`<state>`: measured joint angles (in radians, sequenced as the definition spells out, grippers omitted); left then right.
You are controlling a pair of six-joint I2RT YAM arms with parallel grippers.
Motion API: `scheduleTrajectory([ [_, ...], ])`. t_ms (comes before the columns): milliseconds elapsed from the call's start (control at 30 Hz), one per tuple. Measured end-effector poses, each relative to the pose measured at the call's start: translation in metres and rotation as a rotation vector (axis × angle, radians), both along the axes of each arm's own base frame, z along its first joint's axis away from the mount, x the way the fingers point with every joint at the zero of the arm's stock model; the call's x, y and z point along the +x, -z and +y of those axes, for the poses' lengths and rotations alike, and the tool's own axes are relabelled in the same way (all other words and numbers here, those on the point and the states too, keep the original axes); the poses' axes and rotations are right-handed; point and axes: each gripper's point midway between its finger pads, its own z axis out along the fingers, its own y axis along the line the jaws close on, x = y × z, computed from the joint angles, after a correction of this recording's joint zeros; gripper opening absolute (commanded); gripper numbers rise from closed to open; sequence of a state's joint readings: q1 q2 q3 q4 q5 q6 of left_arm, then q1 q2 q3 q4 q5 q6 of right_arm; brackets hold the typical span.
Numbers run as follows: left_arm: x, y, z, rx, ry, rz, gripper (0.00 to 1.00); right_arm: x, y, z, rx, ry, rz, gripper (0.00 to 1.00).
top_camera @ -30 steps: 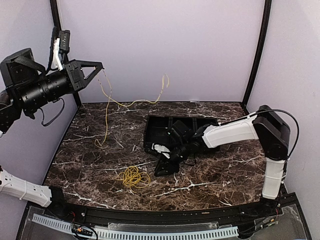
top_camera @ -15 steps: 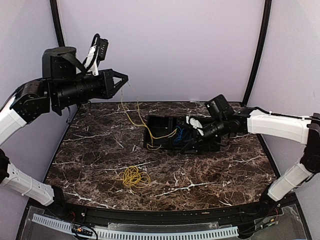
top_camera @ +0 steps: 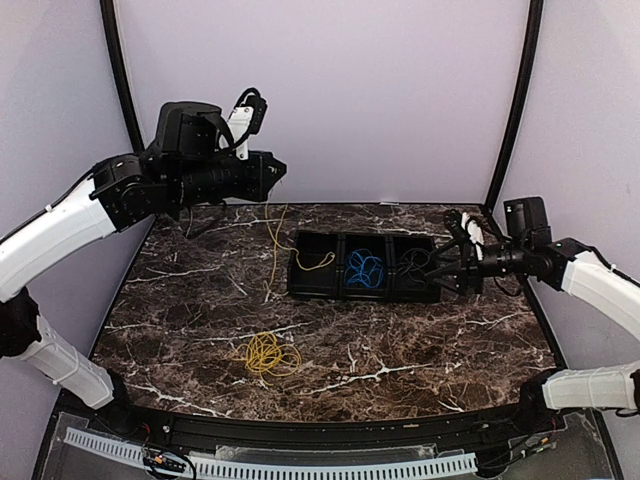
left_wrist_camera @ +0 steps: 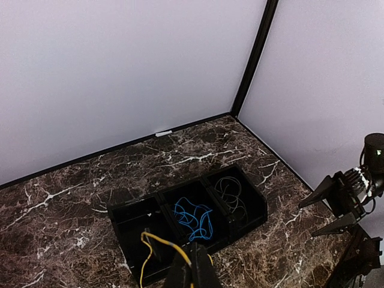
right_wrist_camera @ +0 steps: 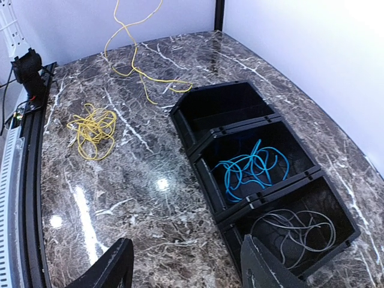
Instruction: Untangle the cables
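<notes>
Left gripper (top_camera: 280, 170) is clamped shut on the long yellow wire strand (top_camera: 272, 235), whose tail trails at the left end of the black 3-compartment plastic tray (top_camera: 365, 297); right gripper (top_camera: 447, 250) gapes wide, holding nothing; advised: carry the strand over the vacant left compartment, lower slowly, release once slack pools inside.

Lilac walls (top_camera: 400, 90), dark marble table (top_camera: 420, 350)
</notes>
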<state>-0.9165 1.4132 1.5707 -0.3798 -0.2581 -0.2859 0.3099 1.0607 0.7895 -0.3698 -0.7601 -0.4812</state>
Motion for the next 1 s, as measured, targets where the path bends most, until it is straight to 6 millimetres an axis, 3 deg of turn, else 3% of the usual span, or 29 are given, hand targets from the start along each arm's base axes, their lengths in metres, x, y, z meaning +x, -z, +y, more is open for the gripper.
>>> scheduleTrajectory([
  [100,0.021,0.008,0.003,0.006,-0.014,0.008,0.00,0.008,-0.007,-0.008,0.003,0.039,-0.053,0.63],
  [267,0.051,0.005,-0.004,0.007,-0.019,0.001,0.00,0.013,0.004,-0.011,-0.016,0.049,-0.036,0.64],
  [500,0.070,-0.030,-0.021,-0.029,0.011,-0.069,0.00,0.016,0.012,-0.013,-0.044,0.054,-0.041,0.64],
  [567,0.077,-0.032,-0.022,-0.025,0.006,-0.082,0.00,0.017,0.012,-0.013,-0.049,0.057,-0.045,0.64],
  [733,0.095,-0.005,-0.022,0.022,-0.016,-0.058,0.00,0.018,0.013,-0.016,-0.061,0.065,-0.059,0.64],
  [1000,0.108,0.067,-0.008,0.123,-0.054,0.046,0.00,0.019,0.015,-0.017,-0.071,0.070,-0.062,0.64],
])
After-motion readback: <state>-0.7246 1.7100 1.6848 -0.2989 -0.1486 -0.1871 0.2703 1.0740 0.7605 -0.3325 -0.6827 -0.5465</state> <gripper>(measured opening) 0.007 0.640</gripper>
